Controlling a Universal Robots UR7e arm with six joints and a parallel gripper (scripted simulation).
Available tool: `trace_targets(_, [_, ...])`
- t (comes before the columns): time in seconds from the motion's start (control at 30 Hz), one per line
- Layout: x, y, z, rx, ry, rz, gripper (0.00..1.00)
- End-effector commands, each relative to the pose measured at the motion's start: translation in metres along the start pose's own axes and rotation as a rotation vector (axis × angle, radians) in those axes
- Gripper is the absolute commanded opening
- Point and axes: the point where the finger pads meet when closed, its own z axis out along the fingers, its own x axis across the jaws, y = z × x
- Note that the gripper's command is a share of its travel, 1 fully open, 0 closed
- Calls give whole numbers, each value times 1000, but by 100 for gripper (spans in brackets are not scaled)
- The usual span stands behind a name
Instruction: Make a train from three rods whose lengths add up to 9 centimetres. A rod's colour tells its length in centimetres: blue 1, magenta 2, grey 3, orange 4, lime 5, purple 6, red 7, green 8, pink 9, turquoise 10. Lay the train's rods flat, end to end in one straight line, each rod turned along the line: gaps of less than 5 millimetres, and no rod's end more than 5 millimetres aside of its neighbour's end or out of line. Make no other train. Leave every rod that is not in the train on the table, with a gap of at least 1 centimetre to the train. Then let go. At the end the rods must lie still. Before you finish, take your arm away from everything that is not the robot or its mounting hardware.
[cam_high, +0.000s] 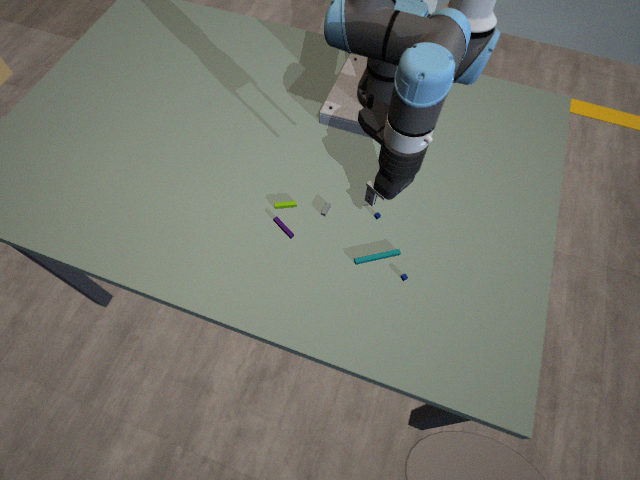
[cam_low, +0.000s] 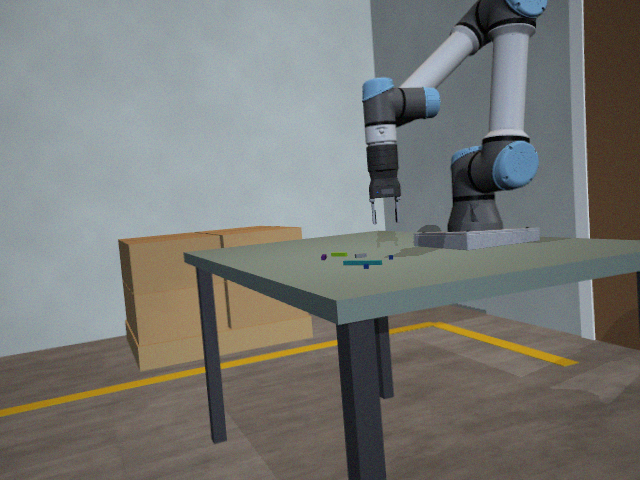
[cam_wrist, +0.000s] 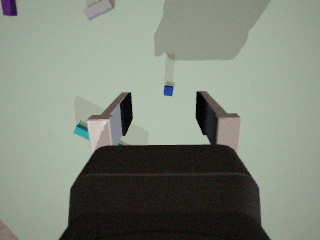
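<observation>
My gripper (cam_low: 385, 222) (cam_wrist: 163, 105) is open and empty, high above the table. One blue rod (cam_high: 377, 215) (cam_low: 390, 257) (cam_wrist: 168, 91) lies on the table near below it. Another blue rod (cam_high: 404, 276) (cam_low: 366, 266) lies beside the right end of the turquoise rod (cam_high: 377, 256) (cam_low: 361, 262) (cam_wrist: 81, 131), apart from it. The grey rod (cam_high: 325, 209) (cam_low: 360, 255) (cam_wrist: 99, 9) lies alone, left of the first blue rod. The lime rod (cam_high: 285, 205) (cam_low: 339, 254) and the purple rod (cam_high: 283, 227) (cam_low: 323, 256) (cam_wrist: 9, 7) lie farther left, apart and at different angles. No rods lie end to end.
The rods lie on the green-grey table (cam_high: 206, 268) (cam_low: 289, 279). The robot's base plate (cam_high: 341, 119) (cam_low: 439, 240) stands at the back of the table. The arm's shadow falls near the first blue rod. Cardboard boxes (cam_low: 170, 289) stand on the floor beyond the table.
</observation>
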Motion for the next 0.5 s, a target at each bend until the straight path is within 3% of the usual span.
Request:
trace_targets(0.0, [-6, -7, 1, 0, -1, -100, 100])
trace_targets(0.47, [-22, -22, 4, 0, -2, -397, 100])
